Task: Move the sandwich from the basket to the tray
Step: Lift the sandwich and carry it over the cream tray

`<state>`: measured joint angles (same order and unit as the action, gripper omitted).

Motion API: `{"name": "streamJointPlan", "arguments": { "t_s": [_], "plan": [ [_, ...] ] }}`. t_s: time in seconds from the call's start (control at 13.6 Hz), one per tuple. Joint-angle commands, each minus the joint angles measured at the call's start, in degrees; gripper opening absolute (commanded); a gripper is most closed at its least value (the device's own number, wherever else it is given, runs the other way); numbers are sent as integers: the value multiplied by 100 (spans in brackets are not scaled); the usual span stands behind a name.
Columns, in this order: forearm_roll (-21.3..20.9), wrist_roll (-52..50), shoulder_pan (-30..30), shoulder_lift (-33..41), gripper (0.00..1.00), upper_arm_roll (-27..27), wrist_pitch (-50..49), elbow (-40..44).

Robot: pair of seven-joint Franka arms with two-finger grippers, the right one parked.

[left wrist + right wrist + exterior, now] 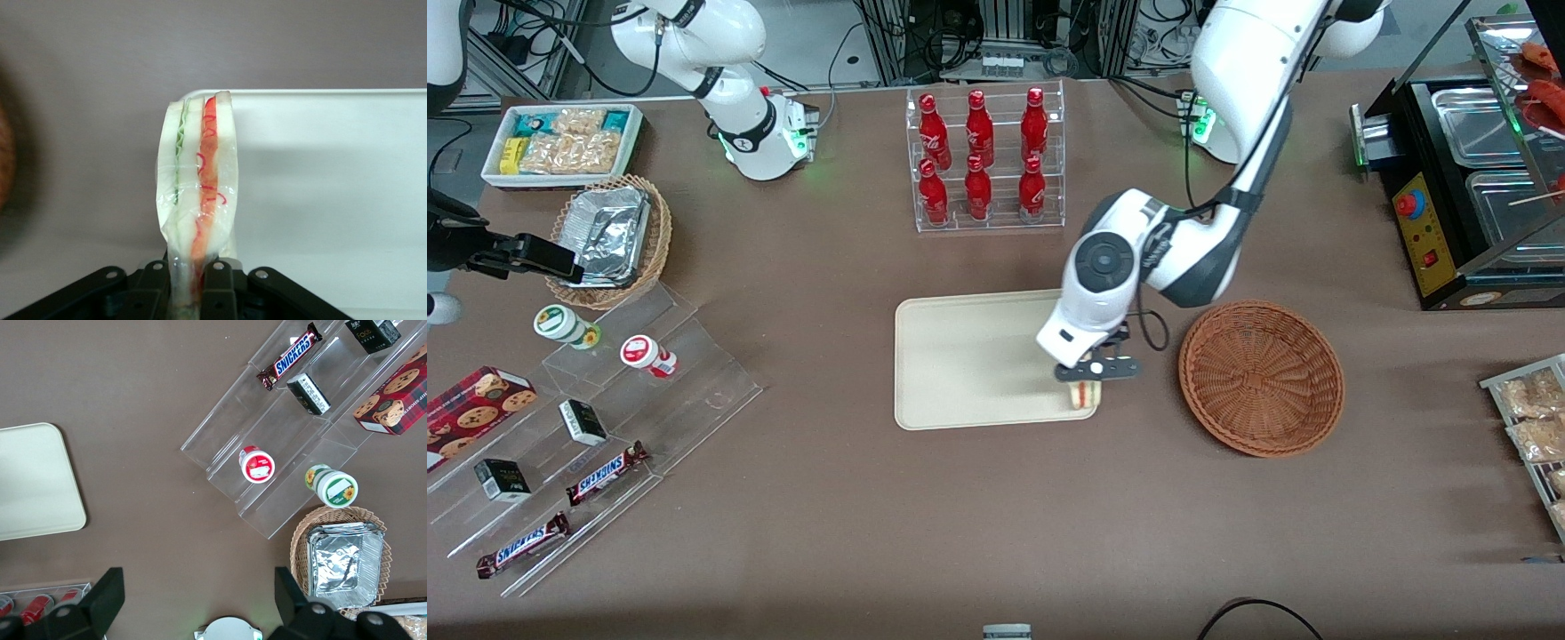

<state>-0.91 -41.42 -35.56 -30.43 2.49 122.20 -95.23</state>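
My left gripper (1087, 378) hangs over the corner of the cream tray (969, 356) that is nearest the front camera and closest to the basket. It is shut on the sandwich (1084, 395), a clear-wrapped wedge showing red and green filling. In the left wrist view the sandwich (197, 200) is pinched between the black fingers (217, 290) and stands on edge over the tray corner (333, 193). The reddish-brown wicker basket (1261, 377) sits beside the tray toward the working arm's end, with nothing in it.
A clear rack of red bottles (984, 158) stands farther from the front camera than the tray. Acrylic steps with snack bars and cups (587, 427), a tan wicker basket with a foil container (611, 240) and a white bin of snacks (562, 142) lie toward the parked arm's end. A black food warmer (1467, 178) stands past the basket.
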Motion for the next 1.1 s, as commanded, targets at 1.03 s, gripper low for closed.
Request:
{"name": "streamJointPlan", "arguments": {
  "t_s": [1.03],
  "plan": [
    [-40, -1421, -1093, -1694, 0, -82, -786, 2254]
  ]
}}
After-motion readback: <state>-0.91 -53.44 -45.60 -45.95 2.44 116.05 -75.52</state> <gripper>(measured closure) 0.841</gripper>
